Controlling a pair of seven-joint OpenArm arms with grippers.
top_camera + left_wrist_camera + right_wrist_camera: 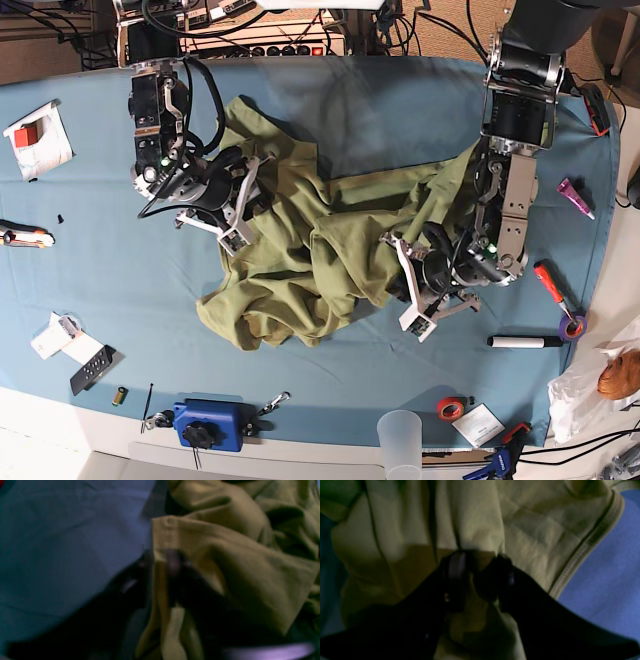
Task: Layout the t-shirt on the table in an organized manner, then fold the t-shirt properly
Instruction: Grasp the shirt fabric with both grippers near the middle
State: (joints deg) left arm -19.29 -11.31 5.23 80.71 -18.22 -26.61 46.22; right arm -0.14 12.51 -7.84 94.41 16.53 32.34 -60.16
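T-shirt (285,225): olive-green, it lies crumpled across the middle of the table (120,260), between my two arms.
Right gripper (480,557): in the base view it is on the left side, over the cloth. Jaws stand apart with folds between them; I see no sure grip.
Shirt handling: I judge it light, soft and limp, not fragile, but easy to bunch.
Stitched hem (585,546): a double layer, so I think it is good to pinch and spread from here.
Left gripper (162,556): fingers a little apart, blurred, at the free edge (165,527). Cloth shows between; I cannot tell if it is caught.
Free corner: I would take it here, one layer only.
Writing: no brand or label I can read.
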